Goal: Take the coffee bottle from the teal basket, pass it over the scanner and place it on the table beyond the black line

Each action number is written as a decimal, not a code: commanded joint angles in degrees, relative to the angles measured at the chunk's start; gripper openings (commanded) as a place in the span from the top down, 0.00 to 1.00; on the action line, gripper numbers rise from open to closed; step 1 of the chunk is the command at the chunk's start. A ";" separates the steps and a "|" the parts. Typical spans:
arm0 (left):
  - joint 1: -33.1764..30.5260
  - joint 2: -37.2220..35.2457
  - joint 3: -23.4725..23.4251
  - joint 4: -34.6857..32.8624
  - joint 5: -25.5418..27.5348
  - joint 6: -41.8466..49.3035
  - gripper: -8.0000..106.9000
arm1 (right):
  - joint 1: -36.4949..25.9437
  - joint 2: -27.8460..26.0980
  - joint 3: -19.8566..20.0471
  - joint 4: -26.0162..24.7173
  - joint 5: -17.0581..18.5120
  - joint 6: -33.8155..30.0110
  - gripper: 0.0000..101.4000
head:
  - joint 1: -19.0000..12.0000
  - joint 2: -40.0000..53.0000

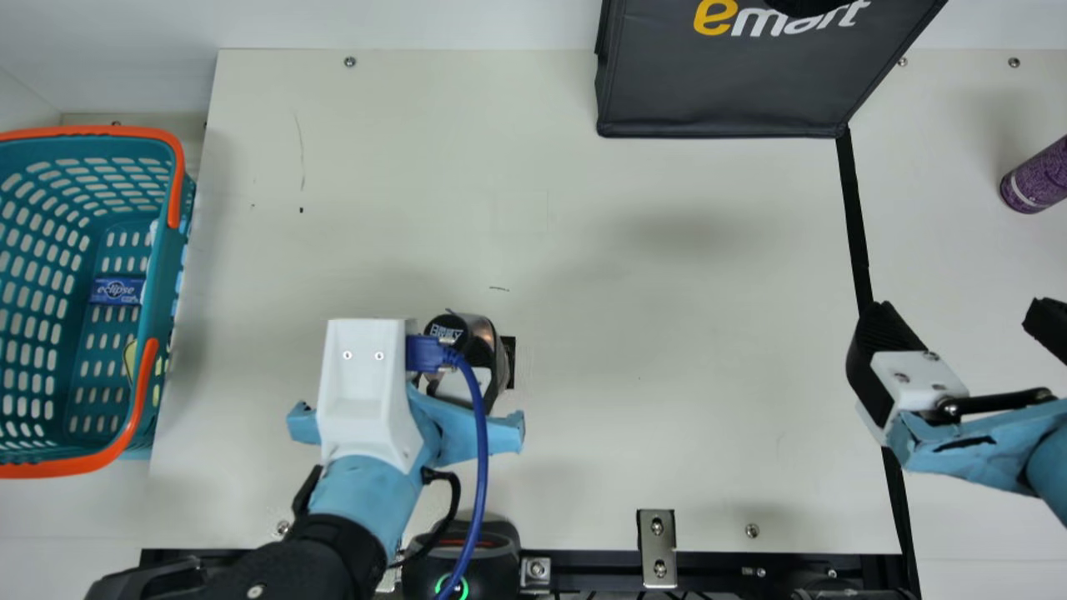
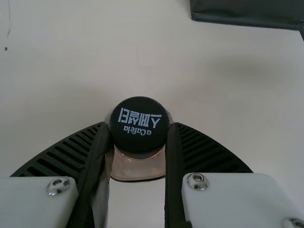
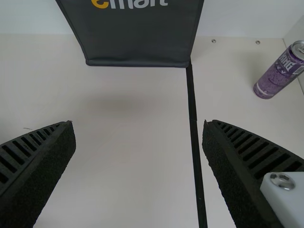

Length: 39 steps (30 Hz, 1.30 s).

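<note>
Left wrist view: coffee bottle point(image 2: 139, 135) cap-first, long axis lensward, underside hidden; left gripper point(image 1: 463, 385) clamps it, right gripper point(image 1: 959, 312) spread!

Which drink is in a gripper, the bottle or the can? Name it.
The dark-capped coffee bottle, clamped in the left gripper; the purple can is ungripped, beyond the black line.

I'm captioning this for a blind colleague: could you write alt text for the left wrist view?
The left tool holds a dark-capped coffee bottle between its two black ribbed fingers, against a pale table. The lower edge of a dark bag shows at the upper right.
</note>
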 commanded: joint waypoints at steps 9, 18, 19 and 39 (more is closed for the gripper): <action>0.79 -4.57 -2.40 -6.10 1.32 12.28 1.00 | 0.00 0.00 0.00 0.00 -0.04 0.00 0.06 | -1.66 0.09; 3.01 -9.23 -2.73 -11.09 -1.30 25.07 1.00 | 0.00 0.00 0.00 0.00 -0.04 0.00 0.06 | -1.66 0.09; 3.36 -9.81 -2.54 -11.70 -1.86 26.88 1.00 | 0.00 0.00 0.00 0.00 -0.04 0.00 0.06 | -1.66 0.09; 15.99 -17.02 1.42 -34.34 -11.43 69.79 1.00 | 0.00 0.00 0.00 0.00 -0.04 0.00 0.06 | -1.66 0.09</action>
